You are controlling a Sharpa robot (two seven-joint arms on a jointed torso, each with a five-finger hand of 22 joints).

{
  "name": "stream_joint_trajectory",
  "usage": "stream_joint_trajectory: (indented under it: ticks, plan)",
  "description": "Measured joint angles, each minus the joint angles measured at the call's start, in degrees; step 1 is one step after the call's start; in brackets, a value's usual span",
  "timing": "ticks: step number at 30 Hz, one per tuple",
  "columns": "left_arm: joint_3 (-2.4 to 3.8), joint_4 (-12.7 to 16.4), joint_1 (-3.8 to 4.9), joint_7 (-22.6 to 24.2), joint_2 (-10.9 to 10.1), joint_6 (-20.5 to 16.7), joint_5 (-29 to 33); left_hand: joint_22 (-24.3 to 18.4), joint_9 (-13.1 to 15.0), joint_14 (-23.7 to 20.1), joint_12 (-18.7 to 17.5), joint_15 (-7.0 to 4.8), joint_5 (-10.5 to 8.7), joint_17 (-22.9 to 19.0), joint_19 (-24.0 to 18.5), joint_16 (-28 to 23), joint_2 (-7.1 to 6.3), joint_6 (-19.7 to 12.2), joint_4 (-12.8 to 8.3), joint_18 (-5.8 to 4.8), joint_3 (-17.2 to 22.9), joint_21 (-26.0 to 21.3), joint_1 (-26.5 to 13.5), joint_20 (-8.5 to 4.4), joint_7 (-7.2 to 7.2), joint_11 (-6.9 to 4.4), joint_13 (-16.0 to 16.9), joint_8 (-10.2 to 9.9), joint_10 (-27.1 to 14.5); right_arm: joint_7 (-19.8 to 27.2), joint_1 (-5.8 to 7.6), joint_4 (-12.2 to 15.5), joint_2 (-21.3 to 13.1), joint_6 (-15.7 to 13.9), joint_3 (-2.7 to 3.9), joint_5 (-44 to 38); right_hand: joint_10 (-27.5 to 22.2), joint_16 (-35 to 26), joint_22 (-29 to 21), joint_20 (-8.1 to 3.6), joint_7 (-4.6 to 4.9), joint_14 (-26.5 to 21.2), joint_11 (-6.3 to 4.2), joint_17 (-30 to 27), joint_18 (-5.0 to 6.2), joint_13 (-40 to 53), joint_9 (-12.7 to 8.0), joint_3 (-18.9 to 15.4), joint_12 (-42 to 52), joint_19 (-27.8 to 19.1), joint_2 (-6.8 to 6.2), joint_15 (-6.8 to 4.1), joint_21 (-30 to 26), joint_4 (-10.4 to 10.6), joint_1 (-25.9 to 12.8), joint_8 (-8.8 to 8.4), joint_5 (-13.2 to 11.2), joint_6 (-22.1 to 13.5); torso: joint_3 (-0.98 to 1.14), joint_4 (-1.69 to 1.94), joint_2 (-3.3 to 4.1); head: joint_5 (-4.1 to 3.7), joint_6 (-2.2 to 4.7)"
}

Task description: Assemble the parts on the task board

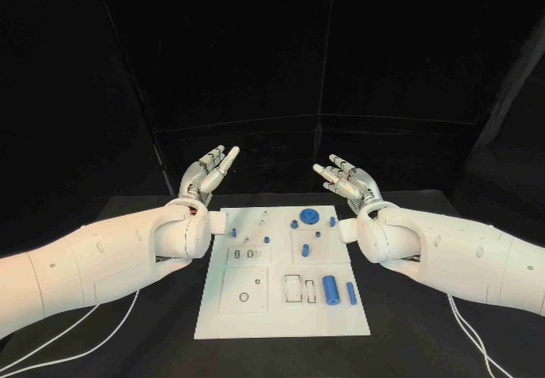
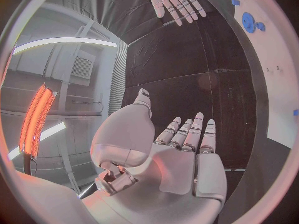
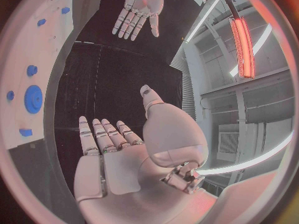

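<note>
The white task board (image 1: 228,319) lies in the middle of the black table. Several blue parts rest on it: a round disc (image 1: 309,216) at the far end, a thick cylinder (image 1: 331,289) and a thin rod (image 1: 351,293) nearer me. My left hand (image 1: 209,173) hovers raised beyond the board's far left corner, fingers spread, holding nothing. My right hand (image 1: 347,180) hovers beyond the far right corner, also spread and empty. In the left wrist view my left hand (image 2: 187,149) faces the right hand (image 2: 176,0). In the right wrist view the blue disc (image 3: 33,98) sits beside my right hand (image 3: 118,149).
The board has several empty slots and recesses, including a square recess (image 1: 244,290) at the near left. White cables (image 1: 68,342) trail over the table at both sides of the board. Black table surface (image 1: 136,213) surrounds the board.
</note>
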Motion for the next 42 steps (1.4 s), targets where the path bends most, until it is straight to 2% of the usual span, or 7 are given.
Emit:
stream_joint_trajectory:
  ticks: [5,10,16,19,22,30,42]
  plan:
    - [-0.64,-1.65,0.80,1.43,0.72,3.78,1.61,0.07,0.08,0.71,0.00,0.32,0.20,0.10,0.13,0.00,0.33,0.63,0.41,0.87,-0.37,0.00,2.20,0.60,0.20,0.41,0.05,0.23,0.41,-2.66,0.93,-3.23,1.45,6.53,-0.47,-3.49,8.20,1.72,0.88,0.19,0.35,7.96,0.65,0.65,1.37,0.76,0.61,0.04,1.64,5.73,0.31,0.46,1.86,-1.61,3.58,1.04,0.00,5.30,0.01,0.01,0.00,0.00,-0.01]
    - [-0.68,-1.74,0.84,2.27,0.68,5.61,2.57,0.13,0.08,0.71,0.00,0.31,1.72,0.30,-0.09,0.00,1.37,1.34,0.63,0.87,-0.15,0.27,3.23,0.82,0.11,0.72,0.05,0.23,0.71,-4.52,1.29,-4.56,2.00,11.12,-0.65,-6.06,21.87,5.04,2.37,0.24,1.24,21.50,-0.15,1.56,3.65,1.69,1.95,0.58,5.24,14.83,0.25,-0.69,5.42,-4.23,7.77,4.09,-0.26,18.02,0.01,0.01,0.00,0.00,-0.01]
    - [-0.70,0.03,0.83,2.58,-3.93,7.00,3.05,0.28,0.17,3.36,0.47,0.59,1.75,0.84,0.33,0.92,1.30,2.46,-0.36,0.87,-0.09,0.45,4.14,1.24,0.20,1.46,0.23,0.33,2.14,-5.00,2.46,-6.16,0.39,9.40,-0.68,-17.75,33.88,7.71,3.73,-0.72,2.97,34.53,-2.17,1.96,4.94,1.77,2.53,2.20,7.33,23.73,0.05,-3.14,9.51,-7.38,10.82,6.51,-1.41,31.30,-0.10,-0.07,0.46,0.33,-0.70]
    - [-0.70,1.37,0.84,3.07,-4.50,7.15,3.10,3.14,1.56,19.88,6.37,1.70,1.75,3.66,14.08,6.45,-0.26,14.10,-4.83,0.86,0.29,5.57,9.77,1.17,0.81,4.03,2.75,3.17,23.64,-5.34,3.37,-6.76,0.48,8.56,-0.63,-23.36,38.85,8.21,4.30,-1.63,3.81,40.07,-3.18,2.14,5.83,1.76,2.53,3.51,7.34,27.57,-0.28,-4.46,11.42,-8.85,11.16,6.52,-1.68,36.24,-0.13,-0.14,1.01,0.41,-0.64]
    - [-0.73,2.91,0.94,3.63,-5.23,7.32,2.96,5.21,2.22,28.20,9.11,1.04,1.75,4.56,26.40,9.06,-0.86,23.58,-7.96,0.86,0.34,10.12,13.29,1.29,1.99,3.60,3.14,4.82,34.97,-5.88,4.21,-7.32,0.53,7.96,-0.63,-29.22,42.65,8.43,4.97,-2.67,4.66,44.30,-4.08,2.41,5.83,1.76,2.52,4.57,7.34,30.85,-0.57,-5.61,13.38,-10.23,11.45,6.52,-1.78,39.67,-0.14,-0.18,1.66,0.47,-0.36]
    - [-0.72,7.33,1.06,4.35,-7.81,7.90,2.56,5.45,2.18,36.18,7.94,-0.92,1.75,4.42,36.38,9.12,-0.20,35.50,-11.66,1.79,0.06,12.18,15.20,0.68,4.34,2.27,2.18,5.15,41.42,-9.65,6.00,-6.30,0.22,7.63,-0.62,-43.40,50.15,10.97,8.08,-5.68,3.62,54.46,-6.12,4.43,5.82,1.92,2.52,7.01,6.23,38.13,-1.21,-8.59,20.15,-12.97,11.26,6.22,-1.78,45.49,-0.19,-0.29,3.53,0.23,0.58]
    - [-0.73,12.90,1.06,4.22,-10.59,9.28,1.33,4.89,2.09,36.73,6.89,-0.92,1.75,4.00,38.81,8.04,-0.18,36.45,-12.28,1.78,-0.24,12.17,15.18,0.38,4.72,2.05,2.19,4.21,42.17,-21.68,8.46,-3.86,1.71,10.87,-0.52,-66.09,54.49,27.14,20.09,-10.76,1.89,68.62,-8.50,16.53,5.82,2.20,2.51,9.68,2.42,46.28,-4.45,-13.05,40.93,-15.96,8.01,3.37,-1.33,50.00,-0.80,0.24,6.67,-0.33,1.50]
